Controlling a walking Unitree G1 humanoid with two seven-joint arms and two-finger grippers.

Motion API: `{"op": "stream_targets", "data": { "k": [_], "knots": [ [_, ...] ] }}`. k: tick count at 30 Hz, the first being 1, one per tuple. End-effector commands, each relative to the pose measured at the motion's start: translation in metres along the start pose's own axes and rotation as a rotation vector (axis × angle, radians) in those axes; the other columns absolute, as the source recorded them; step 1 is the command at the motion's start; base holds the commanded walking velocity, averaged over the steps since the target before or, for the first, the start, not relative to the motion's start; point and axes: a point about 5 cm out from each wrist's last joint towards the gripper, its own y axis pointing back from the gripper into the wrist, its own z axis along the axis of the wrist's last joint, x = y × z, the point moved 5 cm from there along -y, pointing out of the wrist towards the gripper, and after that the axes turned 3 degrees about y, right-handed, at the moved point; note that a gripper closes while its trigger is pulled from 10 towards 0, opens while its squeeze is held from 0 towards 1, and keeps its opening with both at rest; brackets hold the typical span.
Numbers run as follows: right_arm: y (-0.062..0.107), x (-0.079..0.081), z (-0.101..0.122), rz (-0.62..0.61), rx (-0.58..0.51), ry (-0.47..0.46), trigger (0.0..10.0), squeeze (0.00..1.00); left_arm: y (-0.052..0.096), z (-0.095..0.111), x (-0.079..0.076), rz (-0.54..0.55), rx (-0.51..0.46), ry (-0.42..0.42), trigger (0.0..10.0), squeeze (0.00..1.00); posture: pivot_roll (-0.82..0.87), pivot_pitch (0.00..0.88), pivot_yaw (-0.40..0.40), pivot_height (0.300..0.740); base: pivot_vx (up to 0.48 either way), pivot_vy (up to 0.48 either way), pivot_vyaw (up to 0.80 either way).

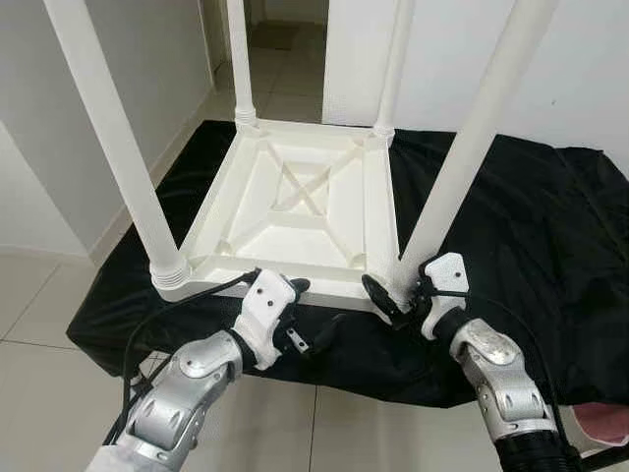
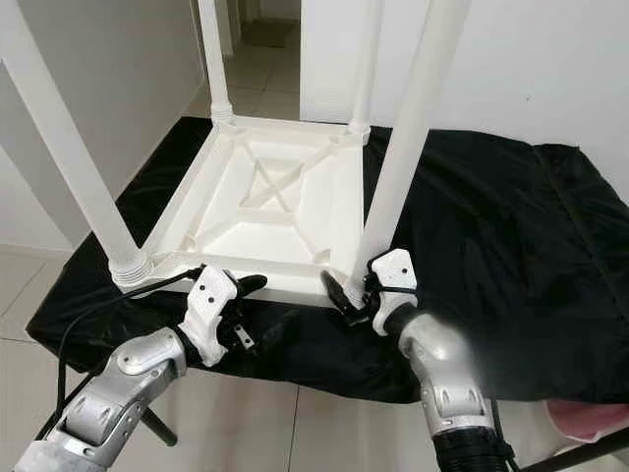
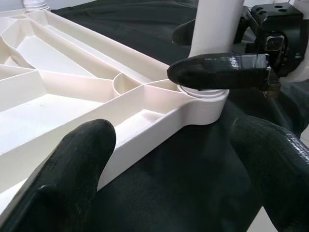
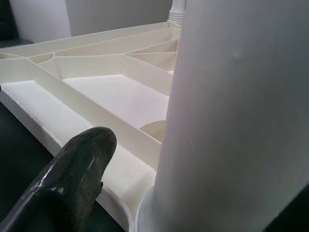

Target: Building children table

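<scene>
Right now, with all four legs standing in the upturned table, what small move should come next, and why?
Probably turn the near right leg a little further with the right gripper, whose fingers sit either side of its base. The tabletop lies upside down on the black cloth, and the left gripper is open at the near edge, placed to steady it. I can't tell whether the leg is fully seated.
</scene>
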Motion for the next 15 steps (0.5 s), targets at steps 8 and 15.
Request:
{"op": "stream_targets", "data": {
  "k": [8,15],
  "knots": [
    [-0.0073,0.0006,-0.0071,0.109,0.002,0.009,10.0,0.00,-0.0009,-0.0029,-0.0022,-0.059,0.026,-0.033,10.0,0.00,-0.03,0.000,0.019,0.740,0.000,0.000,0.00],
    [-0.0083,-0.0051,-0.0084,0.122,0.006,0.016,10.0,0.00,-0.0004,-0.0033,-0.0023,-0.058,0.028,-0.030,10.0,0.00,-0.02,0.000,0.019,0.740,0.000,0.000,0.00]
  ]
}}
